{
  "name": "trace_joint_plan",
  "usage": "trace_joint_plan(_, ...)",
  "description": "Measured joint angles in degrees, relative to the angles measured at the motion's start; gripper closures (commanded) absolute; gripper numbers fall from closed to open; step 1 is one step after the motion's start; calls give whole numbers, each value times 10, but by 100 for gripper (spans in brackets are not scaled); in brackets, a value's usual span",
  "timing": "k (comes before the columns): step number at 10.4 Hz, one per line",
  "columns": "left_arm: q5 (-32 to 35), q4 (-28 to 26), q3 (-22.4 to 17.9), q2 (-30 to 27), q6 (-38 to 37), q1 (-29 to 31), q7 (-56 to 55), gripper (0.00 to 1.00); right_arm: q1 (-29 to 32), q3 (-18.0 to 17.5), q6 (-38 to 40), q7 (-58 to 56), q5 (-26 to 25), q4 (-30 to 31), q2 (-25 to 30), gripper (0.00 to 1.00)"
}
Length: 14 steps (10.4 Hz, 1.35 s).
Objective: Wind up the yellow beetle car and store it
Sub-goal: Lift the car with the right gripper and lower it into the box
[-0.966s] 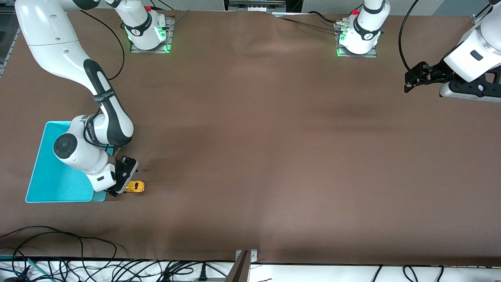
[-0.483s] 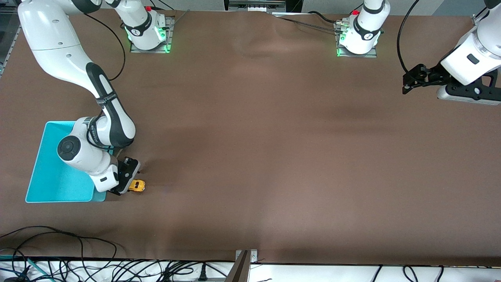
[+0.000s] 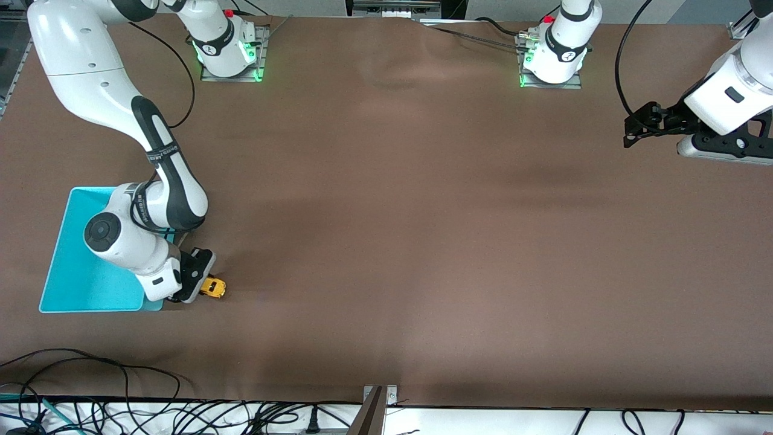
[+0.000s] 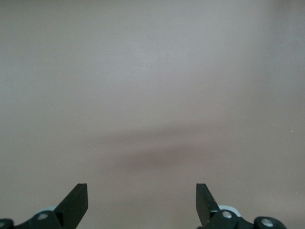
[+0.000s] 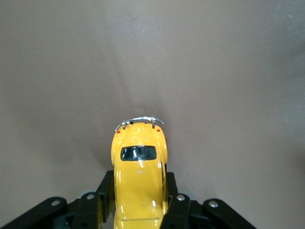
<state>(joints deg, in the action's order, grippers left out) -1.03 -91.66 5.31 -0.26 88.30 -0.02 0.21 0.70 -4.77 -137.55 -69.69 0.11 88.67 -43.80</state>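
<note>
The yellow beetle car (image 3: 214, 287) is a tiny yellow toy on the brown table beside the turquoise bin (image 3: 78, 266), at its corner nearest the front camera. My right gripper (image 3: 199, 284) is shut on the car, its fingers (image 5: 106, 193) pressing both sides of the body. The right wrist view shows the car (image 5: 139, 174) between the fingers, its dark window and chrome bumper pointing away. My left gripper (image 3: 631, 130) is open and empty above bare table at the left arm's end; its fingertips (image 4: 76, 200) stand wide apart.
Black cables (image 3: 90, 386) lie along the table edge nearest the front camera. The two arm bases (image 3: 229, 48) stand at the table's farther edge. A metal bracket (image 3: 377, 405) sits at the near edge's middle.
My right gripper has tilted and shifted a little with the car, which now shows shorter and angled. The left arm has shifted slightly.
</note>
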Motion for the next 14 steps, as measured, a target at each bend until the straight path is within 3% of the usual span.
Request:
trace_joint_plan(6, 0, 1, 0, 0, 0, 0, 0, 0, 1, 2, 254, 0, 0, -143, 27, 100)
trace_joint_plan(14, 0, 1, -1, 1, 0, 6, 0, 0, 92, 21, 298, -146, 0, -159, 40, 100)
